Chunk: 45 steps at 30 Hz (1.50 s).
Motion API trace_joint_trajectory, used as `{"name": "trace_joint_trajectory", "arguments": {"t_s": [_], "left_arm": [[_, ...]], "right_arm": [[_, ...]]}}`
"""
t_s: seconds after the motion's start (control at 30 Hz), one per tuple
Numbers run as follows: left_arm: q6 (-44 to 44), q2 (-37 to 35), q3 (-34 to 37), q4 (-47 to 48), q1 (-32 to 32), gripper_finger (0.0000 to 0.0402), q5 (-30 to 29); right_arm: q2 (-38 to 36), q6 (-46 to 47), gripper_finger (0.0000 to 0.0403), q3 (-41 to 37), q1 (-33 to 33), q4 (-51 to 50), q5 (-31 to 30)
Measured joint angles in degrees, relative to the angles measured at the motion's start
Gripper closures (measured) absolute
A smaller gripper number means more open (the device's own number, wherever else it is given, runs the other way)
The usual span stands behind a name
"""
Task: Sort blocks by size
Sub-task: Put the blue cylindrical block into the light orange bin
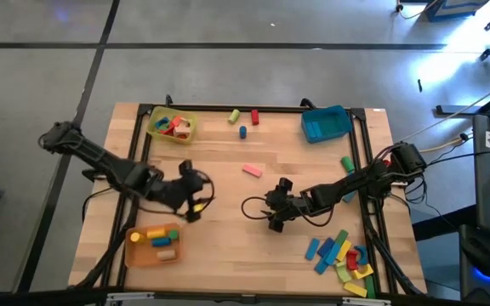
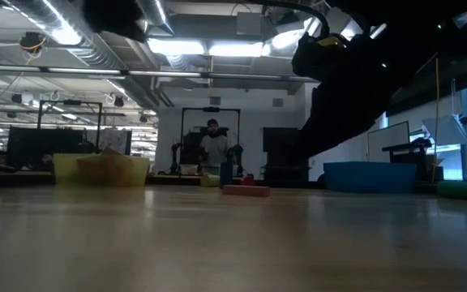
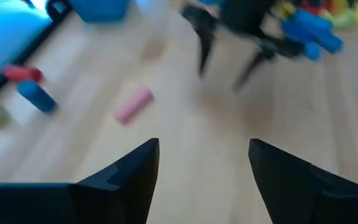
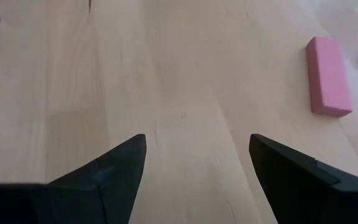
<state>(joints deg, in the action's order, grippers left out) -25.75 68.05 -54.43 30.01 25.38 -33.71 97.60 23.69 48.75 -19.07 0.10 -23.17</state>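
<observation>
wooden table (image 1: 228,229) | pink block (image 4: 329,76) near right hand (image 4: 197,163) | both hands apart, empty

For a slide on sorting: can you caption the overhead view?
Two open robot hands, left hand and right hand, hover mid-table near a pink block, with three trays and loose blocks around.

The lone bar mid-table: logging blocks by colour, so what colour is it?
Pink. The bar shows best in the right wrist view, lying flat on the bare wood.
</observation>
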Motion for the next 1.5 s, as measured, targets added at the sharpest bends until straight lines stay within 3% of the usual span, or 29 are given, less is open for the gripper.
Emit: {"name": "trace_joint_trajectory", "arguments": {"t_s": [0.17, 0.37, 0.57, 0.73, 0.93, 1.1, 1.5], "left_arm": [[6.64, 0.03, 0.0, -7.42, -9.33, 0.0169, -0.01], [12.15, 2.82, 0.0, -14.54, -20.73, 0.0169, -0.08], [12.72, 8.94, 0.0, -18.75, -30.34, 0.0169, 0.48], [12.68, 15.79, 0.02, -24.65, -37.25, 0.0169, 5.12], [12.79, 24.32, 0.02, -35.82, -42.68, 0.0169, 7.17], [11.2, 30.63, 0.0, -43.79, -46.58, 0.0169, 13.93], [11.24, 40.32, -3.73, -43.94, -51.0, 0.0169, 15.45]], "right_arm": [[0.0, -0.09, 0.0114, 0.0, -0.02, -2.14, 3.4], [0.0, 3.16, 0.0114, 0.0, -0.04, -4.12, 3.1], [0.0, 6.13, 0.0114, 0.0, -0.09, -6.13, 2.92], [0.0, 8.06, 0.0114, 0.0, -0.09, -8.0, 2.83], [0.02, 10.06, 0.0114, -1.08, -0.09, -7.67, 2.83], [0.02, 12.8, 0.0114, -2.93, -0.09, -7.49, 2.67], [0.02, 16.76, 0.0114, -6.16, -0.09, -5.54, -0.4]]}}
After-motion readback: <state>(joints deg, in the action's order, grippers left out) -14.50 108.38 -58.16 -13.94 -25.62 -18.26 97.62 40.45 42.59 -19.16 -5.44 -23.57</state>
